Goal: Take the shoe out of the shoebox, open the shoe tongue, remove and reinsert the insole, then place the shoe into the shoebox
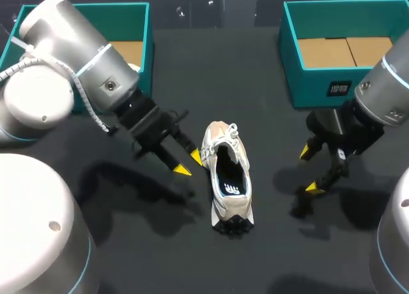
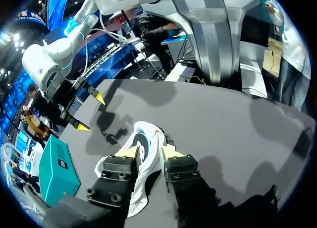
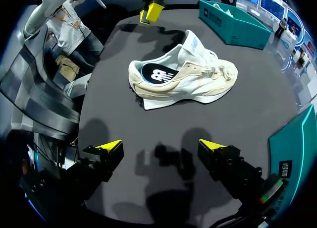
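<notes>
Shoe (image 1: 229, 172) is found out of its box, set upright on its sole on the dark bench (image 1: 268, 243), just beside the left gripper (image 1: 189, 163) and well ahead of the right gripper (image 1: 308, 169). Left gripper fingers are being closed; in the left wrist view the shoe (image 2: 148, 134) is seen close under and ahead of the tips, so a pinch on the tongue (image 3: 192, 39) is judged to be the step being lined up. Contact with the shoe cannot be confirmed. Right gripper (image 3: 161, 146) is held spread, clamping nothing, hung low over bare bench, probably kept back to leave room. The dark insole (image 3: 156, 74) is seen seated inside the shoe, so removal is judged not yet done. A teal shoebox (image 1: 319, 89) is left open-topped behind the right gripper, well apart from the shoe, presumably ready for the return.
</notes>
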